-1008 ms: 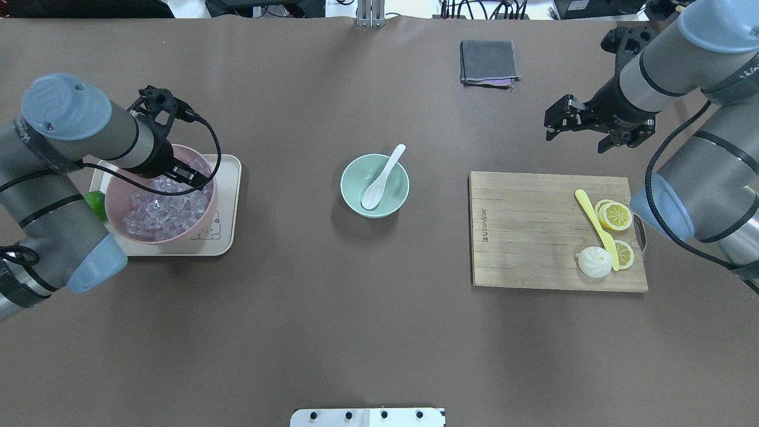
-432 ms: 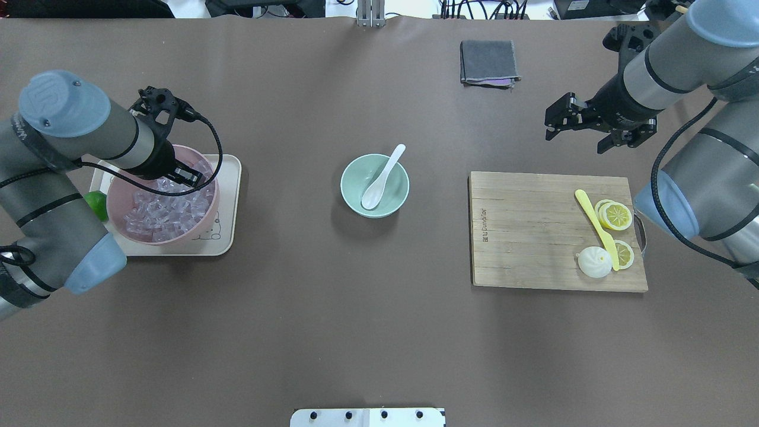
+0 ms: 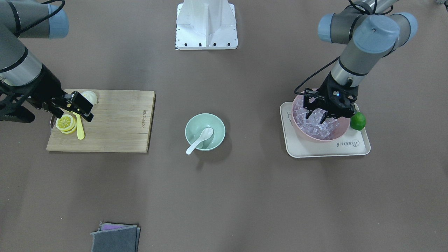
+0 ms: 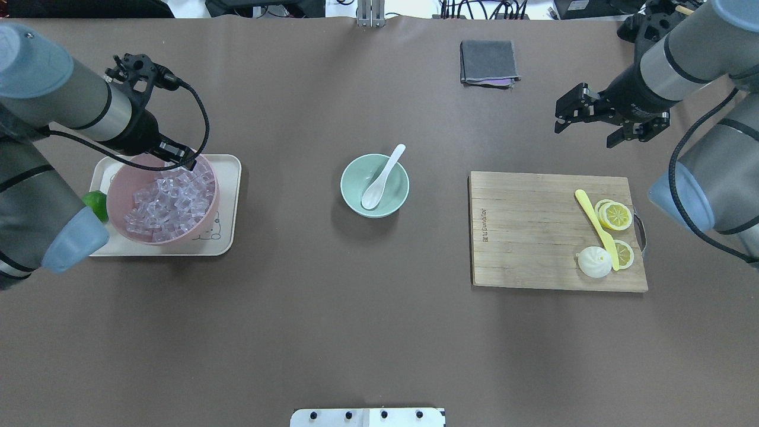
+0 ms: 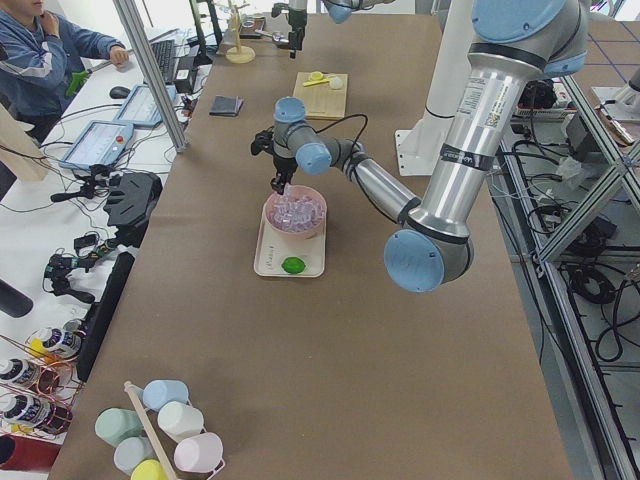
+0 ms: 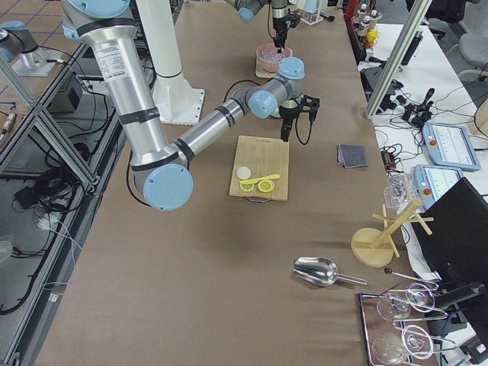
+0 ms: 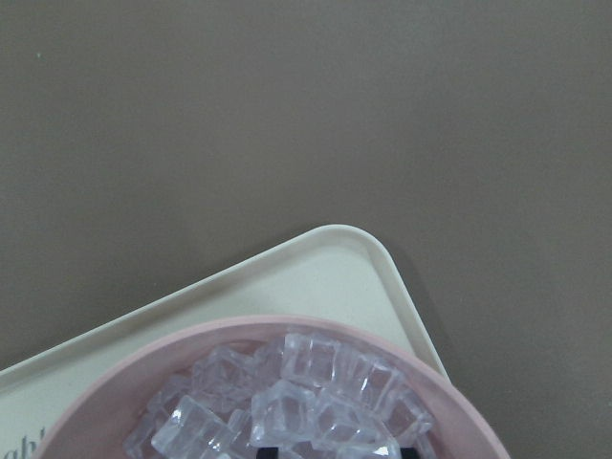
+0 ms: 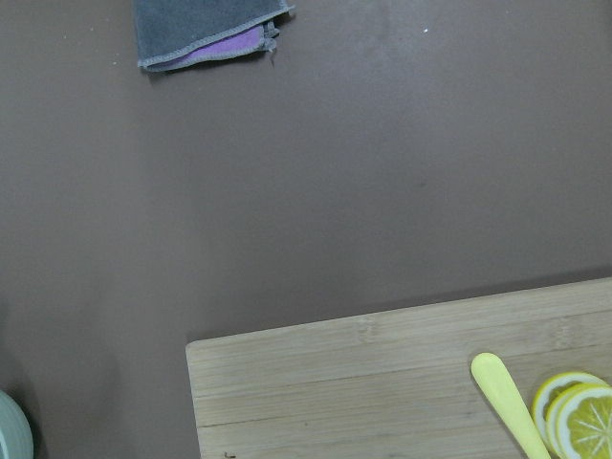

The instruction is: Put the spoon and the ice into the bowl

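Note:
The white spoon [image 4: 379, 181] lies in the mint-green bowl [image 4: 396, 200] at the table's middle, scoop down and handle over the far rim; both also show in the front view, spoon [image 3: 199, 140] in bowl [image 3: 214, 125]. The ice [image 4: 169, 201] fills a pink bowl [image 4: 201, 234] on the left. My left gripper [image 3: 319, 114] hangs just above that bowl near its far rim, its fingers closed on a small clump of ice cubes. My right gripper [image 4: 558, 117] is open and empty, in the air beyond the cutting board's far right corner.
The pink bowl stands on a cream tray [image 4: 228, 172] beside a lime [image 4: 95, 201]. A wooden cutting board [image 4: 528, 231] on the right carries a yellow knife [image 4: 593, 222], lemon slices and a white bun. A folded grey cloth [image 4: 488, 62] lies at the far side.
My left gripper has risen out of the ice pile and shifted toward the pink bowl's far rim. My right arm has drawn back a little toward the far right.

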